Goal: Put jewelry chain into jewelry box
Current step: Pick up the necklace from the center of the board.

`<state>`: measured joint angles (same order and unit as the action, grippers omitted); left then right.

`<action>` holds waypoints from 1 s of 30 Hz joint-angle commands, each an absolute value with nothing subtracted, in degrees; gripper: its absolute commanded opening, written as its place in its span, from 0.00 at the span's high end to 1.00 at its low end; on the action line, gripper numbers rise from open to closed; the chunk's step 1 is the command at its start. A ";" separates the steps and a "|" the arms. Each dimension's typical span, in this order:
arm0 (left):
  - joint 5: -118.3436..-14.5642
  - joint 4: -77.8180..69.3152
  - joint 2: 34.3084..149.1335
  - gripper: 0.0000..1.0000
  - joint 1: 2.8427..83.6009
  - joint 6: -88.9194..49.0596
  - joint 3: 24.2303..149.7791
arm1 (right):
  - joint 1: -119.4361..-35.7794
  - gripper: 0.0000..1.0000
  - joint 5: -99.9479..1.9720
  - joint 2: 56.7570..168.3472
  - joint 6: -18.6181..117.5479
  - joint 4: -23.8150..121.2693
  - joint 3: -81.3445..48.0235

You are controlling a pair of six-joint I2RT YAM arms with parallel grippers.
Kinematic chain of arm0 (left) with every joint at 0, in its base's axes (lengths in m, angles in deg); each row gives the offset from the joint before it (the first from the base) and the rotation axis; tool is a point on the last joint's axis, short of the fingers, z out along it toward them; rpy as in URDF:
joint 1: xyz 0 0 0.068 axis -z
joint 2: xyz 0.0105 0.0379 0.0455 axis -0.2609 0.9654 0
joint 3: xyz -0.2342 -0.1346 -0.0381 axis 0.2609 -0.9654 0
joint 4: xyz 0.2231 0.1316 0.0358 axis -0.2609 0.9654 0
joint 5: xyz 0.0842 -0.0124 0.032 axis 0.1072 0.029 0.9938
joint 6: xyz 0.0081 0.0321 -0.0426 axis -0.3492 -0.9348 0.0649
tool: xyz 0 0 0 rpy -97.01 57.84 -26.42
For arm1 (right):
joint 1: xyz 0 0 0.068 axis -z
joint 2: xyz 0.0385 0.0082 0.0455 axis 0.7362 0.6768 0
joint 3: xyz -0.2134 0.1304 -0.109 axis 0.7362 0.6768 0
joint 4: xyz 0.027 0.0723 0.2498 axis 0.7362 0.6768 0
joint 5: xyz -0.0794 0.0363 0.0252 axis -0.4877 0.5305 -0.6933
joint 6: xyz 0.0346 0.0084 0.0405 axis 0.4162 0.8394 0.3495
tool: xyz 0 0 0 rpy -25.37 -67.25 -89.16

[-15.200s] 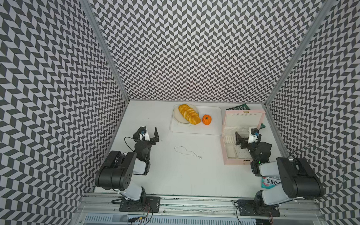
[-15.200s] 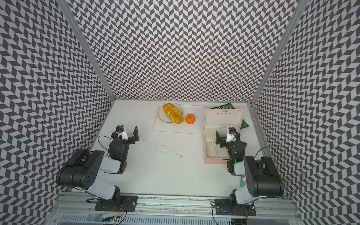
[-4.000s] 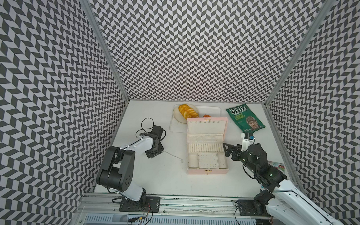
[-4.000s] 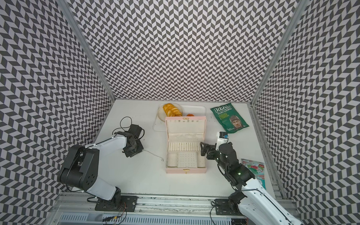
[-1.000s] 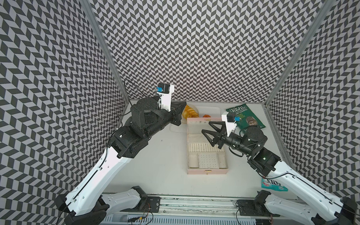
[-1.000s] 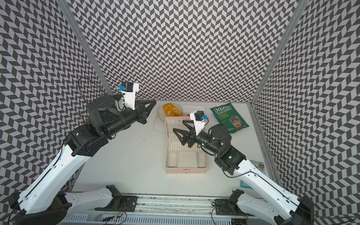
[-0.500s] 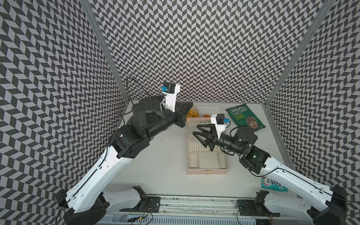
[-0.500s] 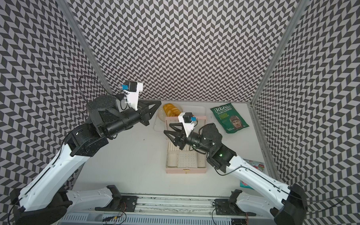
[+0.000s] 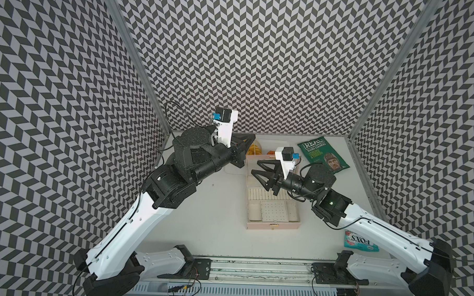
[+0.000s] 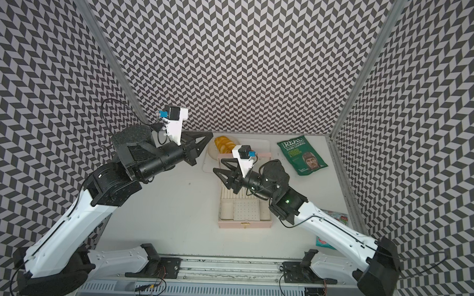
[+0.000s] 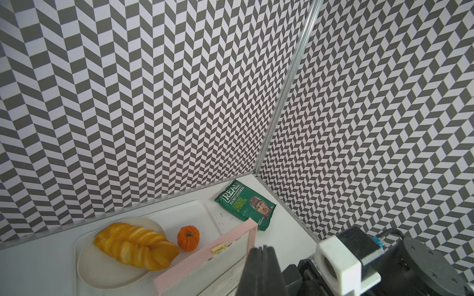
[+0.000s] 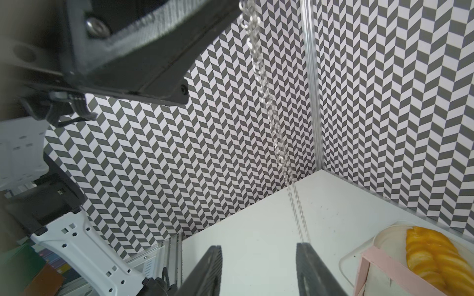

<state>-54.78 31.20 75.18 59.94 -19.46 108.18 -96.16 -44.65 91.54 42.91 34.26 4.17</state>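
Risen left pincer dangles one chain near one box

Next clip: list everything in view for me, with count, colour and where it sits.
jewelry chain: one, silver, hanging from the left gripper, lower end by a right gripper finger
jewelry box: one, pale pink, cream inside, open, centre of the table
white tray: one, white, behind the box
plate: one, cream, on the tray
bread loaf: one, yellow-orange, on the plate
small pumpkin: one, orange, on the tray beside the plate
crisp bag: one, green, back right corner
sweet packet: one, teal, front right, partly hidden
left gripper: black, shut on the chain, raised
right gripper: black, jaws apart, above the box
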 commanded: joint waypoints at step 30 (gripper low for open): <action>-55.24 30.08 75.41 1.00 60.65 -19.75 111.07 | -96.60 1.00 -46.26 91.32 43.15 30.75 5.07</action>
